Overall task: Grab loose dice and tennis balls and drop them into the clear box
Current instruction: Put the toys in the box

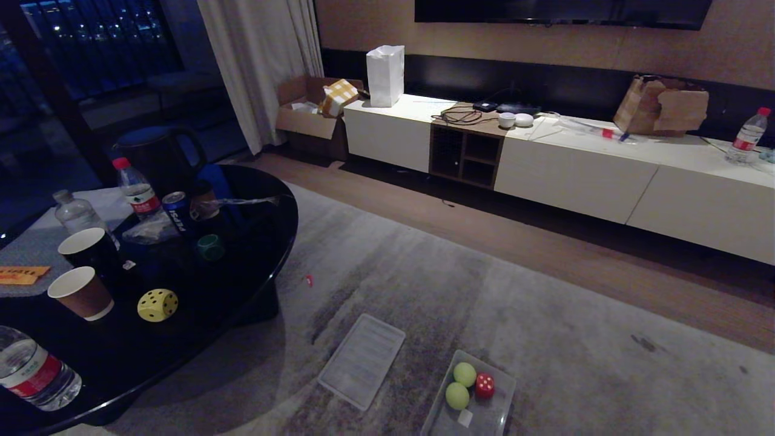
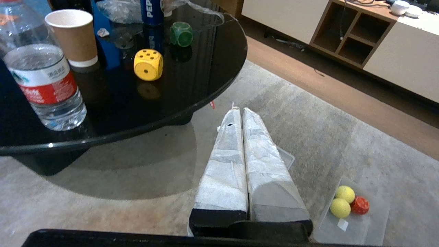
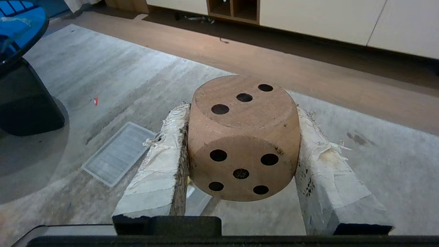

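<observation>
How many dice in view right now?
4: tan die clamped in the right gripper; red die in the clear box; yellow die and green die on the black table. Others may be hidden.

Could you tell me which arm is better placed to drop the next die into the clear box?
The right: its end effector already grips the tan die, with the clear box on the carpet below. The left end effector is shut and empty.
</observation>
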{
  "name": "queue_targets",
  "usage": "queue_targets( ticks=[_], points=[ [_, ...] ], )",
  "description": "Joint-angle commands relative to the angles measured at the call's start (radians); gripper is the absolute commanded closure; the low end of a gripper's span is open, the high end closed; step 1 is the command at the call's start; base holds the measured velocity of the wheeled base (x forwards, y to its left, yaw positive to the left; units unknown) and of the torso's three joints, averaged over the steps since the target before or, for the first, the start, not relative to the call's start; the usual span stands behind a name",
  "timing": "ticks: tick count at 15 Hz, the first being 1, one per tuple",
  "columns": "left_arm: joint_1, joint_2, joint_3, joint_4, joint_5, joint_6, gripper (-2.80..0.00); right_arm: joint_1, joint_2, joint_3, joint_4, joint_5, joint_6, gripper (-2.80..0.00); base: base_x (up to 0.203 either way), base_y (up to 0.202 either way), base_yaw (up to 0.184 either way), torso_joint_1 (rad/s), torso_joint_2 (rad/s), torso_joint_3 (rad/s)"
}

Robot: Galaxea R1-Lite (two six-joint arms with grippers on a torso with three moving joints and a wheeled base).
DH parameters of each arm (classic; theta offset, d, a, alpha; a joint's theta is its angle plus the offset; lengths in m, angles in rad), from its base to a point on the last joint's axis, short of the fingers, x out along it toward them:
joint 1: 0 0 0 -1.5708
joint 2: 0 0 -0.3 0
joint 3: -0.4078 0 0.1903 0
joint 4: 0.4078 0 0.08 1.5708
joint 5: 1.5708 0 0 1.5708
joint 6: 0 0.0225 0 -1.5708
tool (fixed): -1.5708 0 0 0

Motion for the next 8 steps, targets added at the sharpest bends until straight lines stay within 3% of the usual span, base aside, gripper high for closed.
queue_targets(
  ticks=[1,4,8],
  points=[
    [0.000,-0.001,0.000,0.000,0.000,-0.001,0.00,0.000,0.000,0.011,-0.001,0.000,0.000,0.00,-0.150,0.000,0.003,0.002,0.01,-0.001],
    [0.000,0.000,0.000,0.001,0.000,0.000,0.00,0.000,0.000,0.011,-0.001,0.000,0.000,0.00,-0.170,0.000,0.000,0.003,0.00,0.001],
    [0.000,0.000,0.000,0.001,0.000,0.000,0.00,0.000,0.000,0.011,-0.001,0.000,0.000,0.00,-0.015,0.000,0.000,-0.001,0.00,0.001]
  ],
)
